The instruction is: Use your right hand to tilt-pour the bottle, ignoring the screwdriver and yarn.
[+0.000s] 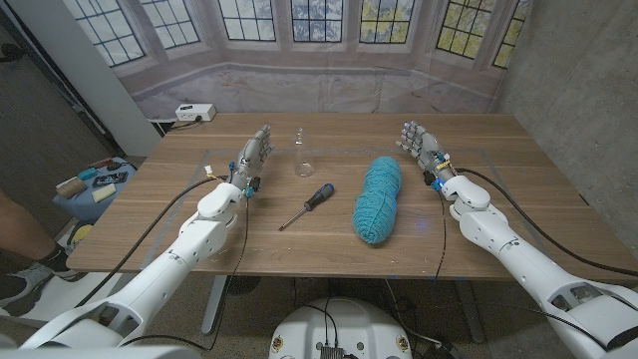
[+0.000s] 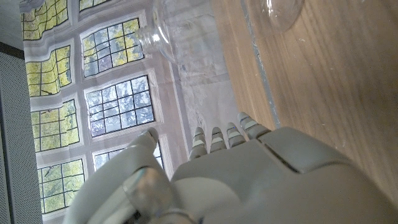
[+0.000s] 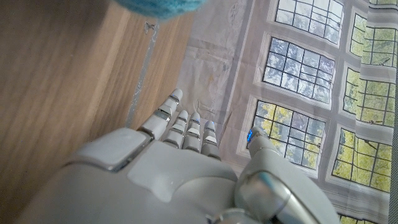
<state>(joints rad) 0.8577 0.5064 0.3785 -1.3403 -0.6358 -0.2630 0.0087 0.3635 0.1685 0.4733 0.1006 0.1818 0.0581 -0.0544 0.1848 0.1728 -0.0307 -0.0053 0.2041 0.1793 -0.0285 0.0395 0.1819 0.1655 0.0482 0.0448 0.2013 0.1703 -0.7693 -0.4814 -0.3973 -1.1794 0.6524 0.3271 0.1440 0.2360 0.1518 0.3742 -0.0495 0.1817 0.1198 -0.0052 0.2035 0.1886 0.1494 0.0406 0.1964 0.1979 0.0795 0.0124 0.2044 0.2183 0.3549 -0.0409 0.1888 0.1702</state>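
A small clear glass bottle [image 1: 298, 136] stands upright at the table's far middle; the left wrist view shows it too [image 2: 158, 31]. My right hand [image 1: 423, 147] is at the table's right, fingers straight and apart, holding nothing, well right of the bottle. Its palm side shows in the right wrist view [image 3: 186, 174]. My left hand [image 1: 253, 158] [image 2: 249, 180] is left of the bottle, fingers extended and holding nothing.
A teal skein of yarn [image 1: 378, 198] [image 3: 161, 5] lies between my right hand and the bottle. A black-handled screwdriver [image 1: 308, 204] lies at the table's middle. A white box [image 1: 195, 112] sits at the far left corner. A person's leg [image 1: 20, 249] is at the left edge.
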